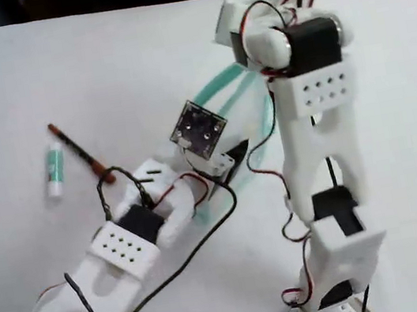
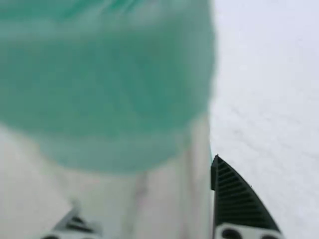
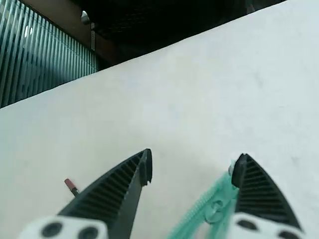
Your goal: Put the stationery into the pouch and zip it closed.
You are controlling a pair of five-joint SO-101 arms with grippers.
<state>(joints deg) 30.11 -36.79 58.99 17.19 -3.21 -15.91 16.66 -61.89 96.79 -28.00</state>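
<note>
The pouch (image 1: 231,88) is clear with a teal zipper edge and lies at the table's middle. My left gripper (image 1: 229,160) sits at its near end and seems shut on it. In the left wrist view the pouch (image 2: 109,84) covers one finger, and a black fingertip (image 2: 234,199) shows beside it. My right gripper (image 3: 193,159) hangs open above the table, with the teal zipper (image 3: 209,214) by one finger. A red-brown pencil (image 1: 80,153) and a white-and-green glue stick (image 1: 54,170) lie on the table to the left, outside the pouch. The pencil's end (image 3: 71,186) also shows in the right wrist view.
The white table (image 1: 397,132) has open room on the far left and the right. Both arms' wires (image 1: 206,236) trail over the near middle. A dark edge runs behind the table's far side.
</note>
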